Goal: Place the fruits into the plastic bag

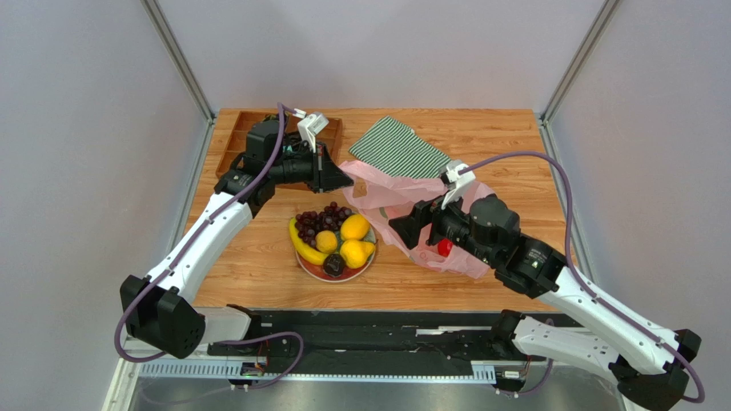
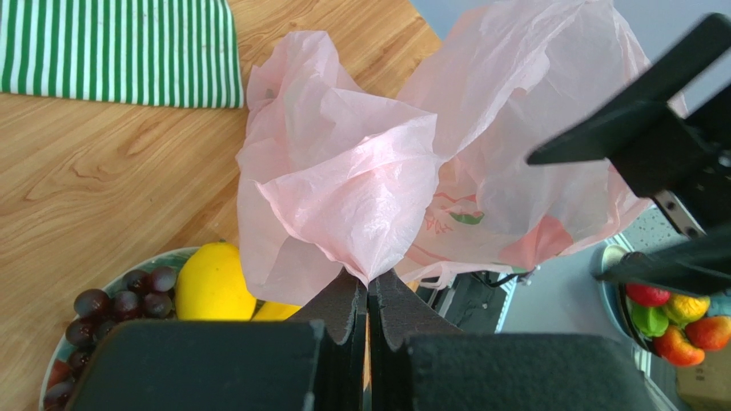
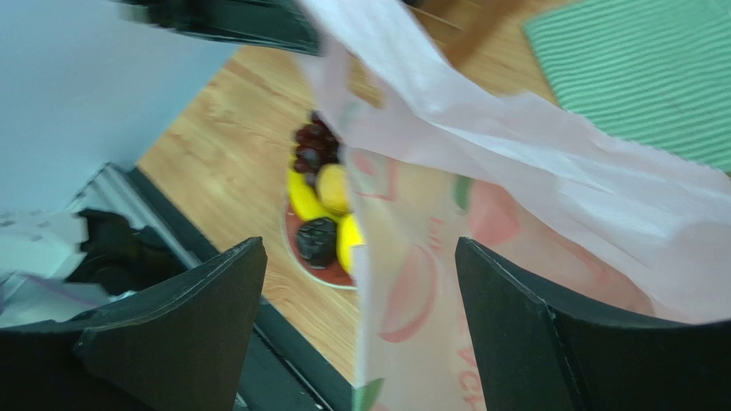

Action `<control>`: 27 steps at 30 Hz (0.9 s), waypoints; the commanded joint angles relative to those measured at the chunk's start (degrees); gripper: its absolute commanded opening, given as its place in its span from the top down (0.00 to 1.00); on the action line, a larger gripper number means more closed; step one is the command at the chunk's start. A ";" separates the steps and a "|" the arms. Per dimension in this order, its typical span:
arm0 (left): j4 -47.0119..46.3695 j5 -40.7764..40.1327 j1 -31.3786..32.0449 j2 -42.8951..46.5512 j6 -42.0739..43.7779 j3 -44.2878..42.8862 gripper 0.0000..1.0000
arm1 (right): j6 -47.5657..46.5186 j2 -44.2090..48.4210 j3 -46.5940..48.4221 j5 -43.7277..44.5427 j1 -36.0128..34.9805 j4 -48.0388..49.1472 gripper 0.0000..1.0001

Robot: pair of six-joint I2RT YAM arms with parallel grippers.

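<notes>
A red plate (image 1: pixel 343 276) at the table's front middle holds the fruits: dark grapes (image 1: pixel 319 221), a banana (image 1: pixel 302 247), two yellow fruits (image 1: pixel 354 227), a small orange (image 1: pixel 326 241) and a dark fruit (image 1: pixel 334 265). A red apple (image 1: pixel 444 247) shows through the pink plastic bag (image 1: pixel 386 193) beside my right arm. My left gripper (image 2: pixel 371 282) is shut on a pinch of the bag (image 2: pixel 343 171) and holds it up above the plate. My right gripper (image 3: pixel 360 244) stands open at the bag's near side, with the bag's edge (image 3: pixel 515 171) hanging beyond its fingers.
A green-and-white striped cloth (image 1: pixel 399 147) lies behind the bag at the back of the table. A wooden tray (image 1: pixel 232 137) sits at the back left, under my left arm. White walls close in on both sides of the table.
</notes>
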State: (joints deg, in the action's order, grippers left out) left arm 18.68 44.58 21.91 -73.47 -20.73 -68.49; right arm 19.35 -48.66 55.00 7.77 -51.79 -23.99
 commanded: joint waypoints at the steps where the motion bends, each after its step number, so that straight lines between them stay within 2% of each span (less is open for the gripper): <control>1: -0.22 -0.63 0.32 -0.27 -0.27 -0.59 1.00 | -6.33 -2.47 0.70 -4.53 -8.57 11.33 0.15; 6: 0.57 -1.60 0.32 -0.71 -0.19 -0.86 1.00 | -9.59 -14.24 8.00 -1.62 -18.50 7.03 0.18; 12: 1.89 -2.74 0.32 -0.88 0.34 -1.21 1.00 | -9.16 -30.33 14.77 4.17 -24.75 5.27 0.25; 20: 2.59 -2.83 0.32 -1.32 0.25 -1.56 1.00 | -11.44 -45.71 21.37 12.17 -25.38 -0.88 0.35; 27: 3.12 -3.27 0.32 -1.41 0.52 -1.74 1.00 | -12.58 -51.61 22.61 15.17 -25.55 -2.56 0.40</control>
State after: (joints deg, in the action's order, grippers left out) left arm 22.02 41.41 21.98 -74.43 -20.67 -68.51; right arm 8.47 -98.28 75.07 19.33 -77.17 -26.02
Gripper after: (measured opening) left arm 0.006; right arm 0.613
